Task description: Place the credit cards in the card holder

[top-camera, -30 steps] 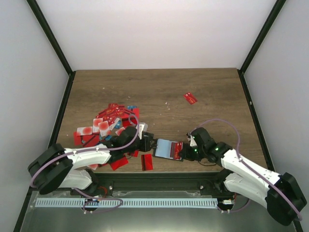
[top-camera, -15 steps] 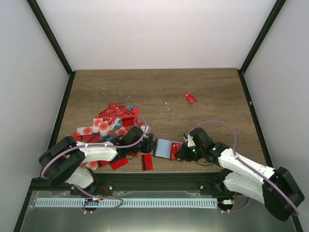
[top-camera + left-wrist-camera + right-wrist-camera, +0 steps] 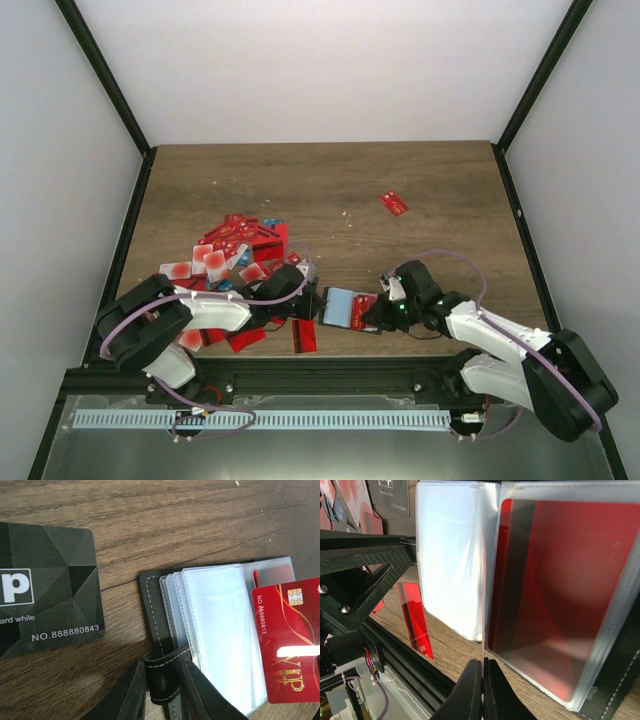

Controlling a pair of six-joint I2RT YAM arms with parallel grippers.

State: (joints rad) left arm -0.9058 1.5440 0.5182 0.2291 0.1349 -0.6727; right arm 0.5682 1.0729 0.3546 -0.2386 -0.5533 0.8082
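The card holder (image 3: 350, 310) is laid open on the tabletop (image 3: 400, 180) between both grippers, its long axis running from 1 to the other. Its strap (image 3: 158, 656) is at the fingertips of the part-open left gripper (image 3: 163, 672). A red card (image 3: 560, 595) is pinched at its edge by the closed right gripper (image 3: 483, 669).

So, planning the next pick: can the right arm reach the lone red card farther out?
Probably not yet. The table toward the red card is bare, but the right end effector is shut on another red card and must release first.
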